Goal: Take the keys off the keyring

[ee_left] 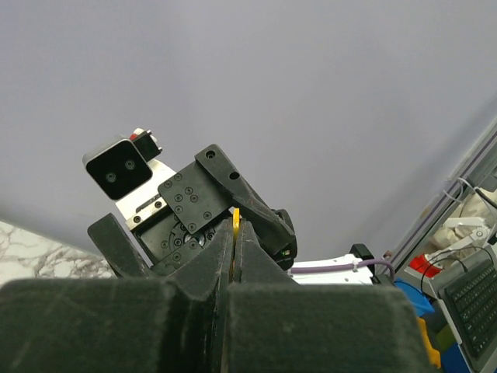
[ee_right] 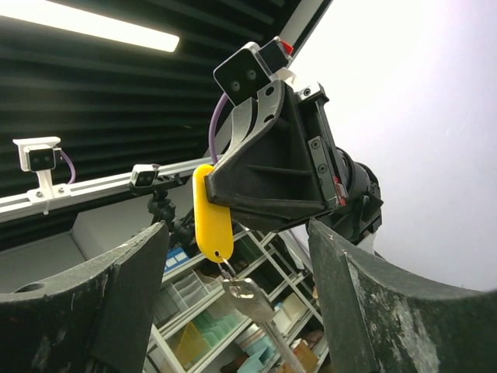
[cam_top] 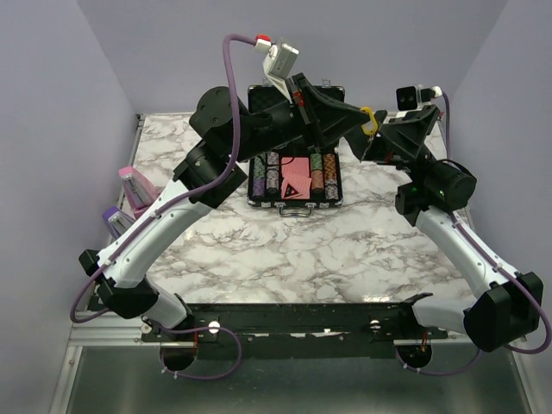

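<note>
My left gripper is raised above the back right of the table and is shut on the yellow keyring. In the left wrist view only a thin yellow edge of the keyring shows between the shut fingers. In the right wrist view the keyring sticks out of the left gripper's black fingers, and silver keys hang below it on a small wire loop. My right gripper is open just below, its fingers on either side of the hanging keys and not touching them.
An open black chip case with chips and cards lies at the back middle of the marble table. A pink bottle and a purple one stand at the left edge. Purple walls enclose the table.
</note>
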Tool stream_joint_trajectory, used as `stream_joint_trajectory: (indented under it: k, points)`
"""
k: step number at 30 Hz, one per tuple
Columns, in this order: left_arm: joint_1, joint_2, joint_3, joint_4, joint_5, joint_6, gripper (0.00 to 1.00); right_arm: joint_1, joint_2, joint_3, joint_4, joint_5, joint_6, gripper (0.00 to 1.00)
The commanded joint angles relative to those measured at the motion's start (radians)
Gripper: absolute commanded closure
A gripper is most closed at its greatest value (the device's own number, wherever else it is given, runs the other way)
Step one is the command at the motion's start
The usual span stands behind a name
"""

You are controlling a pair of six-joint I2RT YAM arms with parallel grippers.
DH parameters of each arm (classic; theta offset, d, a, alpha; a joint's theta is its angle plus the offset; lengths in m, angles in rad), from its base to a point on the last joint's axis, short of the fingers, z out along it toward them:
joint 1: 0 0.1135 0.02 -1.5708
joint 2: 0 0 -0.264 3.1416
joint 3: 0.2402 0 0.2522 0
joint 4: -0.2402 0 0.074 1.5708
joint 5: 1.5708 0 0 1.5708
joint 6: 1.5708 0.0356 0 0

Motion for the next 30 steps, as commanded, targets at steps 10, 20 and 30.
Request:
stream_joint_trajectory:
  k: [10,20,30]
  points:
    - [0.049,-0.024,-0.020,0.073,0.056,-0.030,1.00,0.007,0.009,0.019,0.454,0.030,0.197,0.27]
    - [0.072,-0.063,-0.087,0.089,0.046,-0.021,1.00,0.007,0.016,0.016,0.448,0.034,0.194,0.39]
    - [0.091,-0.067,-0.097,0.089,0.025,-0.021,1.00,0.007,0.019,0.006,0.445,0.036,0.189,0.45]
